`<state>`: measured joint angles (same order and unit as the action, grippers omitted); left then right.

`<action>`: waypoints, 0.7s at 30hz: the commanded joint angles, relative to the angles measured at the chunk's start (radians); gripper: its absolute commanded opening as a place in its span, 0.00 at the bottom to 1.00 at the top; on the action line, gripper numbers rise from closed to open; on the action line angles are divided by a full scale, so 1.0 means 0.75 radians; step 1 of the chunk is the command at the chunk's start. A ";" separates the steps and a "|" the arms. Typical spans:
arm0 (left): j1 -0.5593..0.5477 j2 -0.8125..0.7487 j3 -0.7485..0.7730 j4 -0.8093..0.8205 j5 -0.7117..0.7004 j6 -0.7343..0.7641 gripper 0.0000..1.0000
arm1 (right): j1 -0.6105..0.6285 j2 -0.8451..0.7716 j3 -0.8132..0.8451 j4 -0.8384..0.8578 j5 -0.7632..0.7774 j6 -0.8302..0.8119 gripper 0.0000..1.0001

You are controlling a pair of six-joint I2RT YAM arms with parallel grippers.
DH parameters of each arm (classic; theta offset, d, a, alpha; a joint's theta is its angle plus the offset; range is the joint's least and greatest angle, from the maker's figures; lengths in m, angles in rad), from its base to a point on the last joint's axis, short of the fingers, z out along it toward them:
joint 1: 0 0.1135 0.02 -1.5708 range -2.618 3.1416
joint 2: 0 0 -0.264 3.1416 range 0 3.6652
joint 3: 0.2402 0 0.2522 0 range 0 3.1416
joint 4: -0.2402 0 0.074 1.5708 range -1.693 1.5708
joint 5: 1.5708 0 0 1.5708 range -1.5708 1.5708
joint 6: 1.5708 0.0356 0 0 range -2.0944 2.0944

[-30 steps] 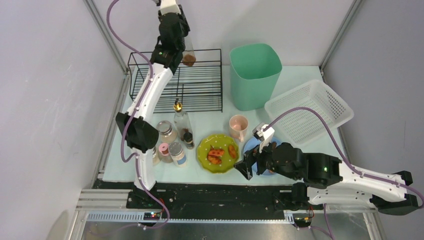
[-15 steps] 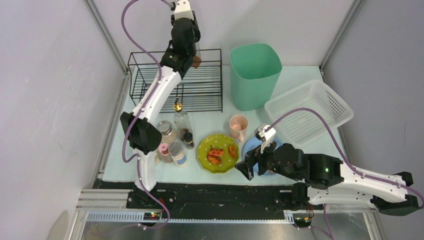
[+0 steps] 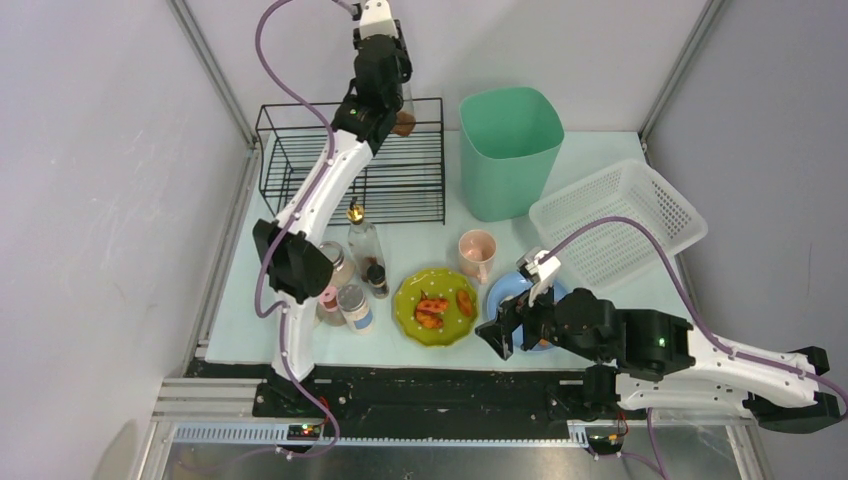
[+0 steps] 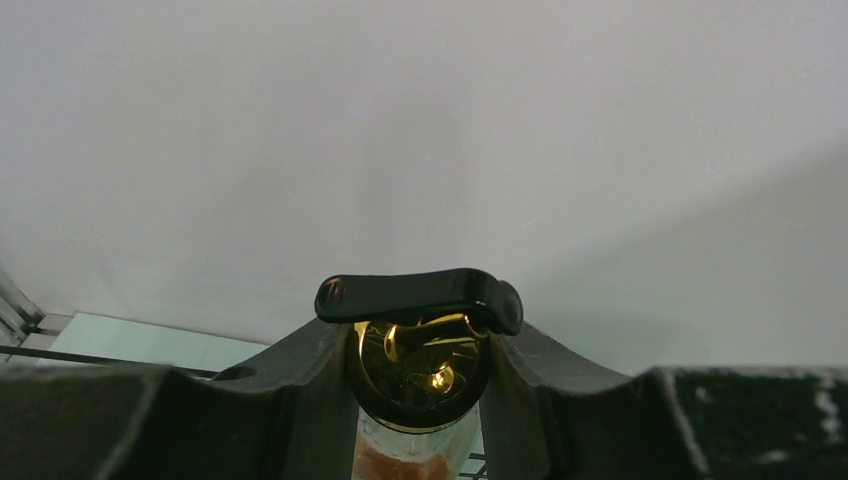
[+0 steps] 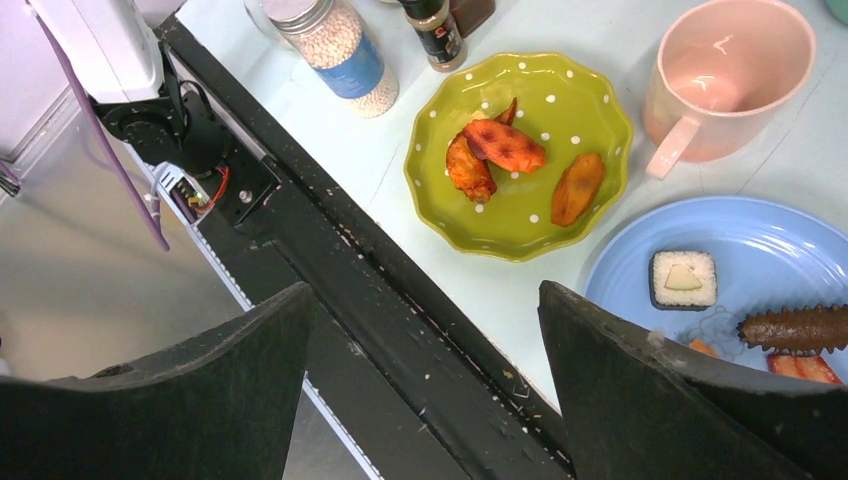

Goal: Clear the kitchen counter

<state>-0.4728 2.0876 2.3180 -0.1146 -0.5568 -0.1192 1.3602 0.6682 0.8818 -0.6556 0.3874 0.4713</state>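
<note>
The pale mint kitchen counter (image 3: 420, 245) carries a green dotted plate (image 3: 435, 306) of fried pieces, a blue plate (image 3: 508, 293) of sushi, a pink mug (image 3: 477, 252), several jars (image 3: 352, 305) and two bottles (image 3: 364, 243). My left gripper (image 3: 393, 92) is raised over the back right corner of the black wire rack (image 3: 300, 170). It is shut on a glass bottle (image 3: 404, 122) with brown sauce; its gold cap (image 4: 420, 372) with a black lever sits between the jaws. My right gripper (image 3: 497, 335) hangs open and empty over the counter's near edge, beside the green plate (image 5: 520, 155).
A mint-green bin (image 3: 510, 150) stands at the back, right of the rack. A white plastic basket (image 3: 618, 222) lies at the right. The black base rail (image 5: 400, 310) runs under the right gripper. Aluminium posts (image 3: 215, 80) frame the corners.
The left arm has carried the sauce bottle to the right above the rack. The right gripper has shifted slightly to the right and stays open.
</note>
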 commanded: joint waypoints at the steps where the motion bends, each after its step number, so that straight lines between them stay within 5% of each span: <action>1: -0.015 0.014 0.086 0.113 -0.014 -0.060 0.00 | 0.009 -0.005 -0.011 0.008 0.026 0.023 0.86; 21: -0.056 0.144 0.153 0.100 -0.040 -0.073 0.05 | 0.007 -0.008 -0.040 -0.008 0.047 0.033 0.88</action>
<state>-0.5060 2.1998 2.3615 -0.1204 -0.5655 -0.1505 1.3602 0.6682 0.8536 -0.6640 0.3965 0.4786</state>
